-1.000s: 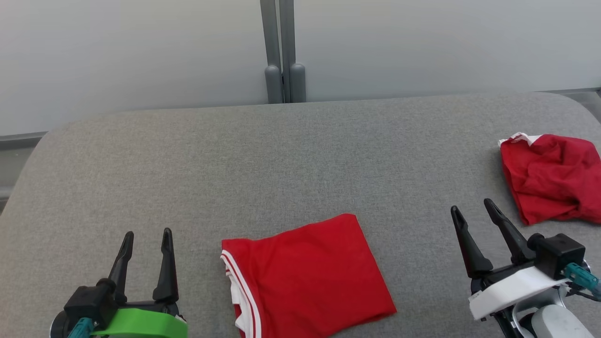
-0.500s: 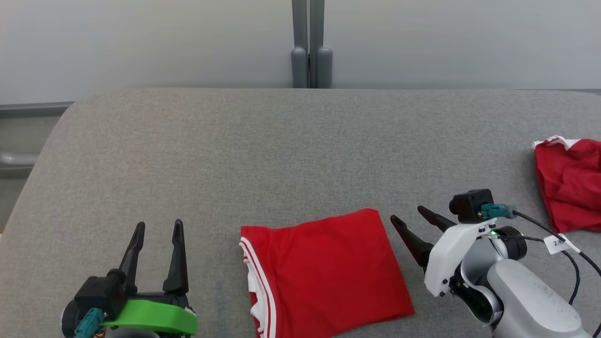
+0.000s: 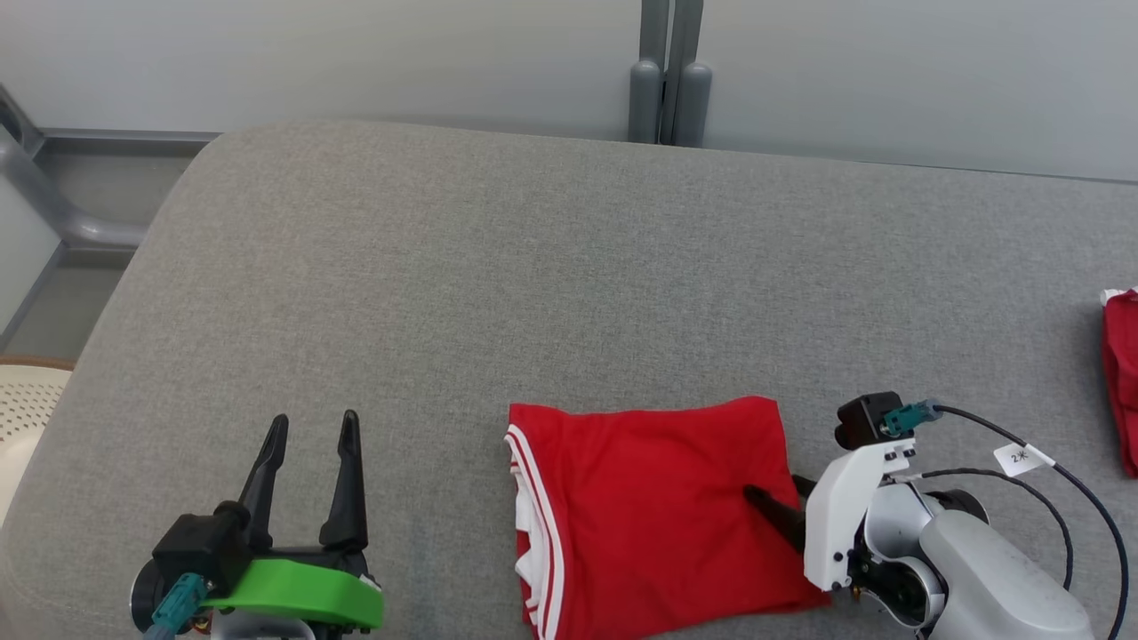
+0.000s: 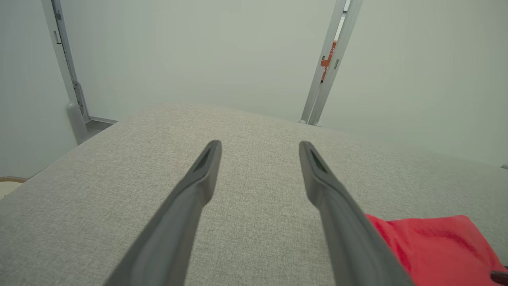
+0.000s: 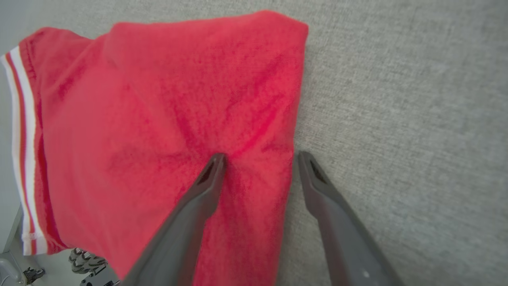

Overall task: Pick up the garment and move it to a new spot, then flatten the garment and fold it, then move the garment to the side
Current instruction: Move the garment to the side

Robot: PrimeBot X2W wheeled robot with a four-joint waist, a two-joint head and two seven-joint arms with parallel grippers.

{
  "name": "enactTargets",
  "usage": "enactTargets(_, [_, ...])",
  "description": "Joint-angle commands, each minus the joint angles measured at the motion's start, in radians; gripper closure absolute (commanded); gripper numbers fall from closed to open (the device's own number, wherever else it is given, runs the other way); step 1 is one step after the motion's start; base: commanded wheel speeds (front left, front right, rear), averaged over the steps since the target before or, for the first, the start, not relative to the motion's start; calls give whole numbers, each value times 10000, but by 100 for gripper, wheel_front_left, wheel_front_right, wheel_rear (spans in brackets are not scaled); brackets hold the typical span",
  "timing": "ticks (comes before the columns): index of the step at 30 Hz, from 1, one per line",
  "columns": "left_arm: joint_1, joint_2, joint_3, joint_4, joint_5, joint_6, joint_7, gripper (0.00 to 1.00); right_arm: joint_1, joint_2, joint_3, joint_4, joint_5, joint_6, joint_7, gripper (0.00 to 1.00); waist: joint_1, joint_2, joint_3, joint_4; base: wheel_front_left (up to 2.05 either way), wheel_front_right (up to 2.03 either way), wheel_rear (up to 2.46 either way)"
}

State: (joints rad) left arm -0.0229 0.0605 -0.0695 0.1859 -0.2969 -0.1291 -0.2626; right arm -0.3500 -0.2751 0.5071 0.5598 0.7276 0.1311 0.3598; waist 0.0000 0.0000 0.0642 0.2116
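Observation:
The garment (image 3: 658,516) lies folded into a red rectangle near the front of the grey padded table (image 3: 533,293), its white sleeve with red stripes showing at the left edge. My right gripper (image 3: 773,487) is open and straddles the garment's right edge. In the right wrist view one finger (image 5: 198,190) presses on the red cloth (image 5: 158,119) and the other rests on the grey surface just beside it. My left gripper (image 3: 315,418) stands open at the lower left with nothing between its fingers (image 4: 260,145). The garment's corner (image 4: 436,242) lies to its right.
A second, rumpled red garment (image 3: 1122,382) lies at the table's right edge. A grey post (image 3: 669,89) stands behind the table against a pale wall. A cream perforated object (image 3: 22,409) sits past the table's left edge.
The camera has swung left, shifting the scene right. My right gripper turned towards the garment and came down over its right edge. The left gripper has kept its pose.

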Motion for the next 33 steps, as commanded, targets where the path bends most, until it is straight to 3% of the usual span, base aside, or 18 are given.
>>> enactTargets(1, [-195, 48, -2, 18, 0, -24, -24, 0, 146, 48, 120, 120, 73, -8, 57, 95, 0, 0, 48, 42, 0, 0, 0])
enactTargets(2, [-194, 53, 4, 24, -2, -24, -24, 0, 125, 47, 158, 81, 82, -8, -10, 100, 0, 0, 48, 31, 0, 0, 0])
enactTargets(12, [-198, 96, -128, -121, -137, -24, -23, 0, -657, -386, 140, -462, -57, -11, -1779, 100, 0, 0, -231, -647, 0, 0, 0])
enactTargets(24, [-381, 201, -758, -416, -242, -25, -17, 0, -1685, -1324, 327, -996, 19, -11, -2071, 100, 0, 0, -312, -2700, 0, 0, 0])
enactTargets(33, [-849, 465, -1192, -413, -169, -25, -12, 0, -2711, -1917, 448, -1309, 232, -11, -2341, 100, 0, 0, 362, -4033, 0, 0, 0])
